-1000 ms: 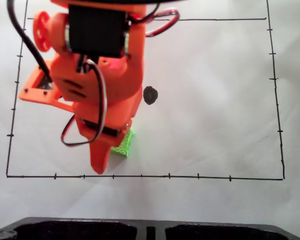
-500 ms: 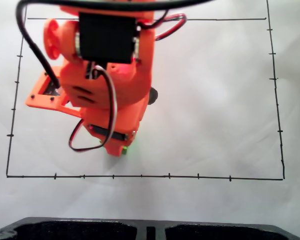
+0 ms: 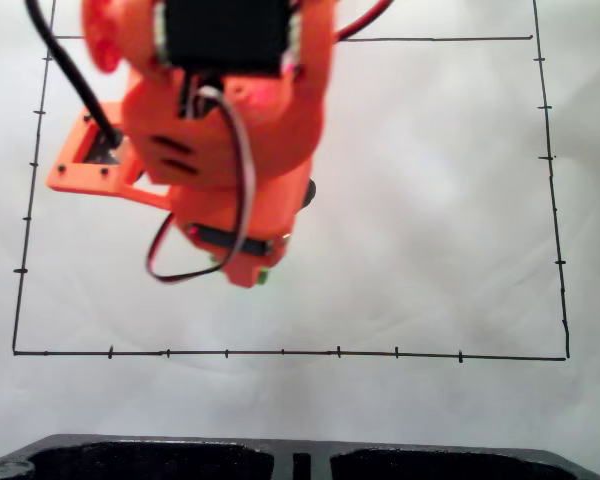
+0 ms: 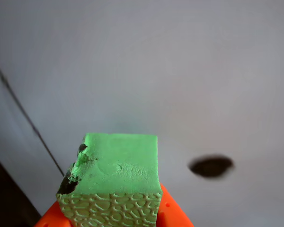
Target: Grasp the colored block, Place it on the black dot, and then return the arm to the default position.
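- Nearest the wrist camera, the end effector (image 4: 109,220) was clenched on the colored block (image 4: 118,170), its orange plastic showing beneath the cube.
- Right of the block and a little farther off, the black dot (image 4: 211,166) lay on the white surface (image 4: 180,71), apart from the cube.
- From the fixed view, the arm (image 3: 225,140) covered most of the block, and a thin black border line (image 3: 280,352) ran nearer the camera.

White paper sheet (image 3: 440,230) bears black dot (image 4: 211,166).
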You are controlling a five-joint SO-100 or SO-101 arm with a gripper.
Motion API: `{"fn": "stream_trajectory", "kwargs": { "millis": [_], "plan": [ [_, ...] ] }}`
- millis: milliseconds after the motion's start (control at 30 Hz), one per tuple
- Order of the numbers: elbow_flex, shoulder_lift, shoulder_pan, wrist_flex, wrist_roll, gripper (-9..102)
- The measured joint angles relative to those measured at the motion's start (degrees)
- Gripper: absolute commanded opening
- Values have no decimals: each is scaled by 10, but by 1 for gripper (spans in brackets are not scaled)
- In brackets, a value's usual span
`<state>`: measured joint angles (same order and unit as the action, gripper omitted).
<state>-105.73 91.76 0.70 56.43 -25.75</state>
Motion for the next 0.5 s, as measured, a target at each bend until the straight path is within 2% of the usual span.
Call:
{"fn": "stream_trajectory", "kwargs": {
  "millis": [500],
  "plan": [
    [-130, 82, 33, 3, 25, 16]
  ]
}}
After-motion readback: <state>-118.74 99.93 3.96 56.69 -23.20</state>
